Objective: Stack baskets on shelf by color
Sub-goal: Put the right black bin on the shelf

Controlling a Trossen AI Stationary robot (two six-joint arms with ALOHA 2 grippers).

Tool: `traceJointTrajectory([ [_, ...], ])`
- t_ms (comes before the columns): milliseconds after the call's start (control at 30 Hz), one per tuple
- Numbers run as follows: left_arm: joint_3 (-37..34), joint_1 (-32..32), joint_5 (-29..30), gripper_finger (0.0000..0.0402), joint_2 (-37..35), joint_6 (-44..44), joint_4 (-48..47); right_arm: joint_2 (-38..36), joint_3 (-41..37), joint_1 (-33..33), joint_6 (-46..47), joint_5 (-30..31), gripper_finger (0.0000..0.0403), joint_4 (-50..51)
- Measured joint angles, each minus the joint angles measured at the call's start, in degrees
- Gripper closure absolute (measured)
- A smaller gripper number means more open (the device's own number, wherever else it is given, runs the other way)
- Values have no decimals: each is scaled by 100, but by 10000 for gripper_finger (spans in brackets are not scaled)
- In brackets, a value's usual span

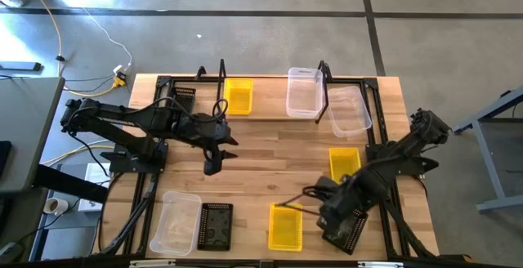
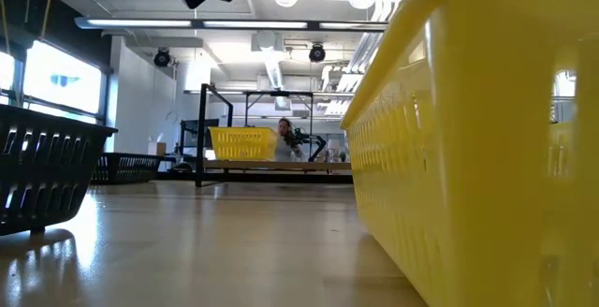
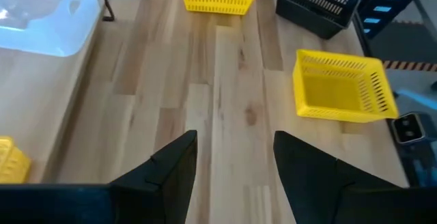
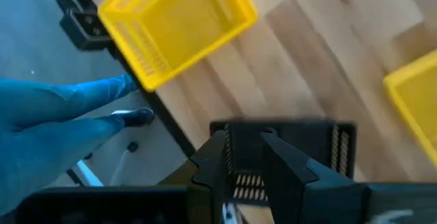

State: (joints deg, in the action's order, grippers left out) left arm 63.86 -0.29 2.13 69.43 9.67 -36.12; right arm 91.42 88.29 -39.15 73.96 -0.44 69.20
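Observation:
My right gripper hovers part open over a black perforated basket at the table's near right corner. My left gripper hovers open over the table's middle left, holding nothing. The shelf stands along the far edge and carries a yellow basket and a clear basket. On the tabletop rest two yellow baskets, three black baskets and two clear baskets. My right gripper holds nothing, its fingers well above the black basket. The fingers come from above, slanting down. The basket is below them; whether it is clear of the table I cannot tell.
Bare wood lies between the shelf and the near row of baskets. In the right wrist view a person's blue trouser leg stands just beyond the table's edge. The arm bases take up both sides. A person shows far behind the shelf.

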Motion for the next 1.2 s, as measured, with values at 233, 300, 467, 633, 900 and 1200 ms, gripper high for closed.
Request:
traceJointTrajectory([
  [233, 0, -133, 4, 216, 0, 415, -1, 159, 0, -620, 526, 56, 294, -75],
  [300, 0, -138, 22, 216, 2, 607, -2, 286, 0, -773, 572, 60, 280, -231],
  [467, 0, -138, 24, 216, 4, 969, -2, 648, 0, -1081, 564, 42, 262, -515],
  [633, 0, -138, 22, 216, 4, 969, -2, 1003, 0, -1246, 609, -26, 261, -649],
  [900, 0, -138, 22, 216, 4, 984, -4, 1665, -2, -1310, 600, -221, 261, -823],
  [1200, 0, -138, 22, 216, 4, 978, -4, 2040, -2, -1310, 705, -429, 261, -926],
])
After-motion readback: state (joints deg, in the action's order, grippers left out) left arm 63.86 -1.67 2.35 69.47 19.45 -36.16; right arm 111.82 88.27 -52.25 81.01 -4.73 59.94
